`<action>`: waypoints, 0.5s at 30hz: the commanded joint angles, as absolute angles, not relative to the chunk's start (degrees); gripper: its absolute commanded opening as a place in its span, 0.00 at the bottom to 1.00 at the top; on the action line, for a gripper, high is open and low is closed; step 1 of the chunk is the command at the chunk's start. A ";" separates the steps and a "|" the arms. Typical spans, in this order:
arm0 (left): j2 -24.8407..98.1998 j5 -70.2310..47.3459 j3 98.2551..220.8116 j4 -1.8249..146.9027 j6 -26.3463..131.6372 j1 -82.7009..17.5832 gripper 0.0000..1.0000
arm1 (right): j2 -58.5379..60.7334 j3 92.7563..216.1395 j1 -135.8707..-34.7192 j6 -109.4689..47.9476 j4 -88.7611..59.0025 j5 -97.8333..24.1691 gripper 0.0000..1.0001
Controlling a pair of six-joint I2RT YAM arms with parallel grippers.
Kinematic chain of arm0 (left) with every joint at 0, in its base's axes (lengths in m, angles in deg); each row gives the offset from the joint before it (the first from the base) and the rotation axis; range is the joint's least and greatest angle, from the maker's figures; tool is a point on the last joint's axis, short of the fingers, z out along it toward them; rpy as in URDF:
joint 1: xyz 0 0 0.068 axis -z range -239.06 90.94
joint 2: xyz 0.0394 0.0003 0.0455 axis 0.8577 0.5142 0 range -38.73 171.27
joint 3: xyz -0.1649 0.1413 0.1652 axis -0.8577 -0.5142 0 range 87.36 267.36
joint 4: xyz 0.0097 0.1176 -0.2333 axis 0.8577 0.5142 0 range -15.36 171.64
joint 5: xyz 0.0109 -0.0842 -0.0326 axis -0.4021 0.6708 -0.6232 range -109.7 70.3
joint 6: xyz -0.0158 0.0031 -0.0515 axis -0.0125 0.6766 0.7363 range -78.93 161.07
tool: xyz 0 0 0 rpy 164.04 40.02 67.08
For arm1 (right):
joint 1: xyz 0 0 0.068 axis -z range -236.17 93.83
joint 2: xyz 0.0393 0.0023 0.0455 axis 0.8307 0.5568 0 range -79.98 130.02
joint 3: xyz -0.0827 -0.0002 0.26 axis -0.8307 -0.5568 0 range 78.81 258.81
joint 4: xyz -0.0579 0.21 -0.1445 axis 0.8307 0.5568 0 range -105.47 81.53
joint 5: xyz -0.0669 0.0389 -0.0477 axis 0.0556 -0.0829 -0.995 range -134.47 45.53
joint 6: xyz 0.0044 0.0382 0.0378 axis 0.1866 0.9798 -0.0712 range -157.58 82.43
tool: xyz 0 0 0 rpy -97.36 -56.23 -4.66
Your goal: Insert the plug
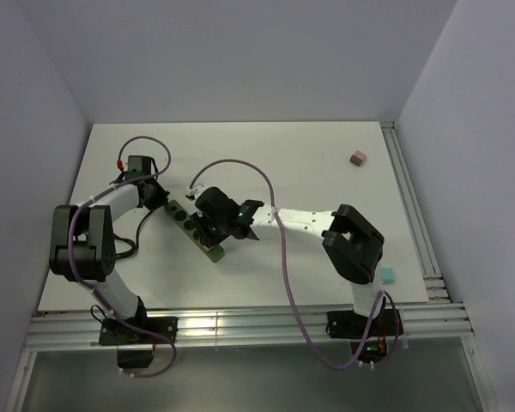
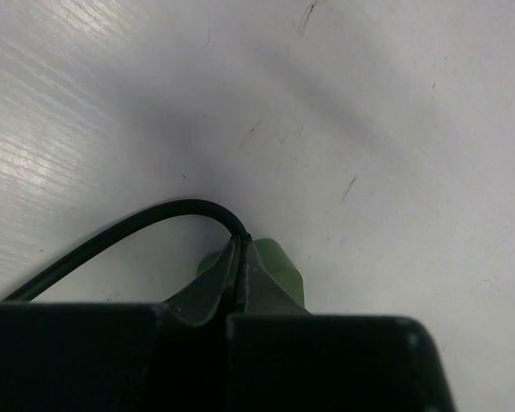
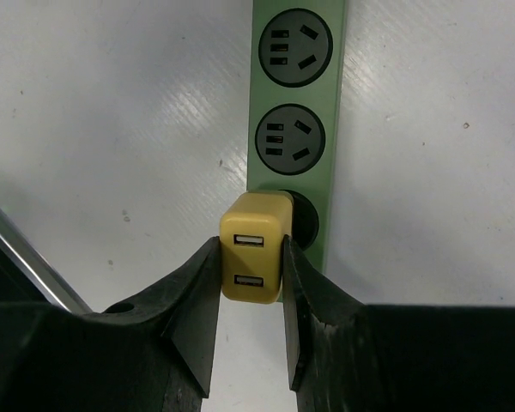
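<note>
A green power strip [image 1: 187, 223] lies slanted on the white table, with round black sockets [image 3: 289, 140] along it. My right gripper [image 3: 251, 268] is shut on a yellow USB charger plug [image 3: 254, 256], one finger on each side. It holds the plug over the strip's nearest socket [image 3: 304, 216], which the plug partly covers; its prongs are hidden. In the top view the right gripper [image 1: 211, 225] is over the strip's near end. My left gripper [image 2: 240, 251] is shut on the strip's black cable [image 2: 129, 228] at the green far end [image 2: 281, 268], also seen from above [image 1: 154, 194].
A small brown cube [image 1: 356, 158] sits at the far right of the table and a teal cube [image 1: 386, 275] at the near right. Purple cables [image 1: 279, 249] loop over the table. Metal rails [image 1: 266, 324] run along the near and right edges.
</note>
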State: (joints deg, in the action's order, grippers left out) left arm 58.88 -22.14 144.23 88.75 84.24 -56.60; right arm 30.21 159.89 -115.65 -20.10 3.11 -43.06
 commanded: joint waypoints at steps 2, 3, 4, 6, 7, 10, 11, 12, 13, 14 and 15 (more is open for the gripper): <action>57.86 -18.12 142.91 92.57 84.57 -55.19 0.01 | 33.57 156.51 -114.18 -21.58 8.35 -47.92 0.00; 57.95 -18.12 142.82 92.49 84.57 -55.19 0.00 | 34.53 156.51 -113.13 -21.58 7.91 -46.86 0.00; 57.87 -18.12 142.82 92.48 84.57 -55.19 0.00 | 34.97 156.60 -112.60 -21.75 8.08 -46.50 0.00; 57.78 -18.21 142.91 92.66 84.48 -55.19 0.00 | 36.03 156.60 -112.42 -22.19 9.04 -48.07 0.00; 57.60 -18.38 142.91 92.75 84.40 -55.19 0.00 | 36.38 156.34 -112.94 -22.28 9.39 -48.34 0.00; 57.34 -18.03 142.74 92.49 84.48 -55.10 0.00 | 37.96 154.41 -113.12 -21.06 10.01 -49.40 0.00; 57.16 -17.86 142.74 92.48 84.48 -55.10 0.00 | 38.23 152.57 -113.12 -20.79 8.97 -49.31 0.00; 57.16 -17.95 142.56 92.40 84.66 -55.10 0.00 | 38.93 151.95 -113.03 -20.09 8.87 -49.92 0.00; 57.25 -17.95 142.65 92.31 84.57 -55.02 0.00 | 39.54 151.68 -113.38 -19.21 8.96 -51.23 0.00; 57.25 -17.95 142.47 92.22 84.75 -54.93 0.00 | 40.16 151.68 -113.91 -18.86 9.22 -51.94 0.00; 57.34 -17.77 142.47 92.22 84.75 -54.93 0.00 | 41.21 151.59 -114.43 -18.59 9.31 -52.64 0.00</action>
State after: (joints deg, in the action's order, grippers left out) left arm 58.72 -22.12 143.90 88.29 84.24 -56.58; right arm 31.39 157.47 -114.52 -17.28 -0.80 -42.52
